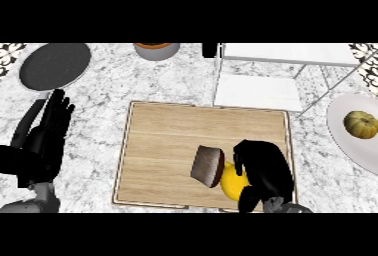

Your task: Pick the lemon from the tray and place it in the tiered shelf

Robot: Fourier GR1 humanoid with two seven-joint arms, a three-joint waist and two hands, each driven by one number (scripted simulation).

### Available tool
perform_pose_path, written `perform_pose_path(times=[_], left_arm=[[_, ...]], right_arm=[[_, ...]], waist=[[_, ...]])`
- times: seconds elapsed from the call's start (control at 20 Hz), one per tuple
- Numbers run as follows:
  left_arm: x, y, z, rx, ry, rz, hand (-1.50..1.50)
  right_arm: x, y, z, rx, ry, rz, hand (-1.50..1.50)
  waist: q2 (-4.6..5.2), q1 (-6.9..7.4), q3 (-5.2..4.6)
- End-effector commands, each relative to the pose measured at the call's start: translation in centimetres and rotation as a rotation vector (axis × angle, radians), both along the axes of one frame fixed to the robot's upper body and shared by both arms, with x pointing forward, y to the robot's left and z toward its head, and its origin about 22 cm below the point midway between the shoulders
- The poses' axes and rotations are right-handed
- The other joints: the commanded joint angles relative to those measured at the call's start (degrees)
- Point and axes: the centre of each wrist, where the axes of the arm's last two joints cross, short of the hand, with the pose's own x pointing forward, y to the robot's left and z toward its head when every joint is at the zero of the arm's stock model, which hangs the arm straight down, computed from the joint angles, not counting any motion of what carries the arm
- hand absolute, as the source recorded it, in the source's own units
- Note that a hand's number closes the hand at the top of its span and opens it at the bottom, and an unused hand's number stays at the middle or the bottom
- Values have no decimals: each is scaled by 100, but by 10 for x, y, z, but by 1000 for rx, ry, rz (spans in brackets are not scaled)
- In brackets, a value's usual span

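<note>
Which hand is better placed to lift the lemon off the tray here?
The right hand: it sits over the wooden tray, curled against the lemon, with the tiered shelf on its side. The left hand rests open off the tray's left edge.

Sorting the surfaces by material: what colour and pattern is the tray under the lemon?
Light tan wood grain; the tray shows in the head view.
</note>
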Motion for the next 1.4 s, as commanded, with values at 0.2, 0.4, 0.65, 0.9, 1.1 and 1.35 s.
perform_pose_path(times=[0.2, 0.4, 0.65, 0.9, 1.1, 1.35], left_arm=[[2, -20, 1, 14, -9, -17, 0], [3, -5, 3, -6, 25, -14, 0], [9, -10, -1, -3, 4, 8, 0], [2, -11, 13, -18, 12, -14, 0], [7, 3, 3, 4, -12, -3, 0], [4, -2, -14, 5, -16, 1, 0]], right_arm=[[-26, 31, 76, 352, -205, -194, 150], [-36, 35, 113, 420, -352, -315, 150], [-39, 29, 150, 344, -466, -419, 150], [-22, 18, 165, 285, -500, -470, 150], [6, 0, 184, 324, -529, -481, 150], [36, -7, 160, 343, -556, -521, 150]], waist=[[41, 73, 66], [41, 76, 58], [47, 16, 54], [48, 51, 61], [75, 73, 60], [84, 91, 63]])
